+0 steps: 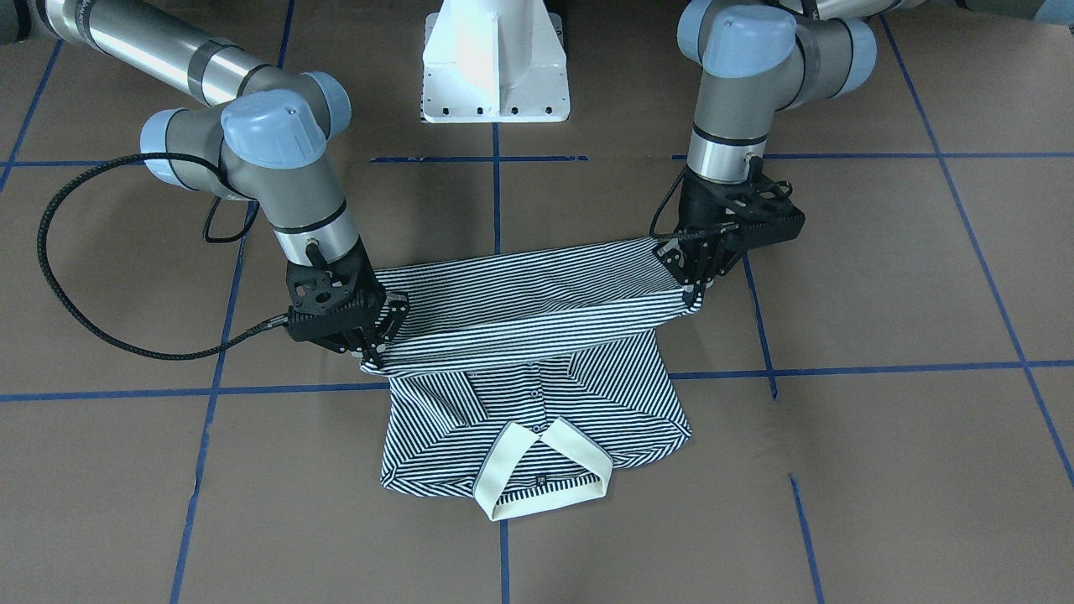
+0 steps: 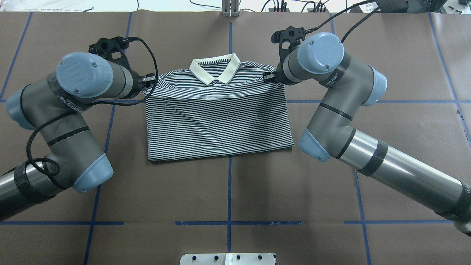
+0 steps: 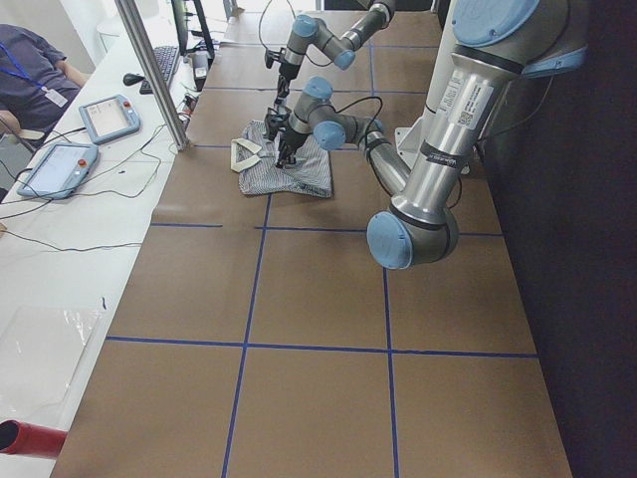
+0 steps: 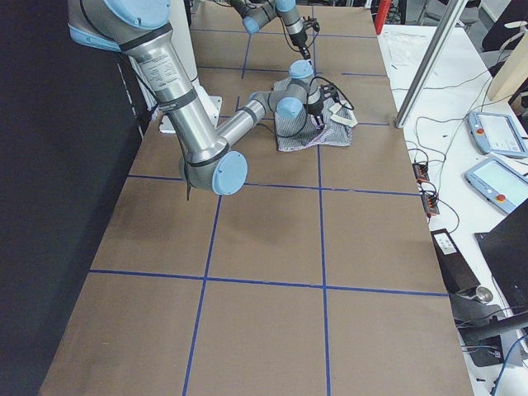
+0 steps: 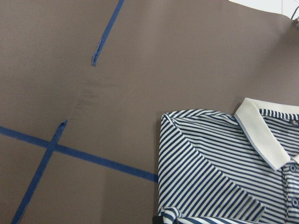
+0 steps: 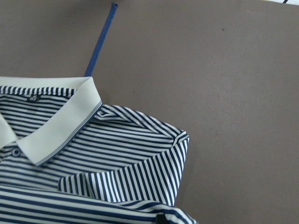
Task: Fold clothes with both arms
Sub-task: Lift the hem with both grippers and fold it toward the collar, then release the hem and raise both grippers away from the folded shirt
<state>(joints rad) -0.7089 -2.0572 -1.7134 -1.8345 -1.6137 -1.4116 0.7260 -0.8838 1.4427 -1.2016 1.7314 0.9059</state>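
The shirt (image 1: 537,403) lay at the middle of the table (image 1: 889,277), the left gripper (image 1: 694,287) and right gripper (image 1: 374,346) each clamped on one corner of its raised hem (image 1: 537,334), which ran left to right, with the collar (image 1: 545,486) just beyond, farther from the robot

So the shirt (image 2: 220,121) sits mid-worktop (image 2: 228,195), straight out from the pedestal base (image 1: 495,67), with the collar (image 2: 215,70) at the end away from the robot. The half nearer the robot is doubled over onto the chest. Its free edge runs across between the two end effectors, just short of the collar. The left end effector (image 1: 696,281) is pinched on that edge's corner at the shirt's left side, and the right end effector (image 1: 373,344) on the corner at its right side. Both hold the edge a bit off the layer underneath. Past the worktop's far edge, a pendant (image 3: 109,118) lies beside a seated person (image 3: 30,80).
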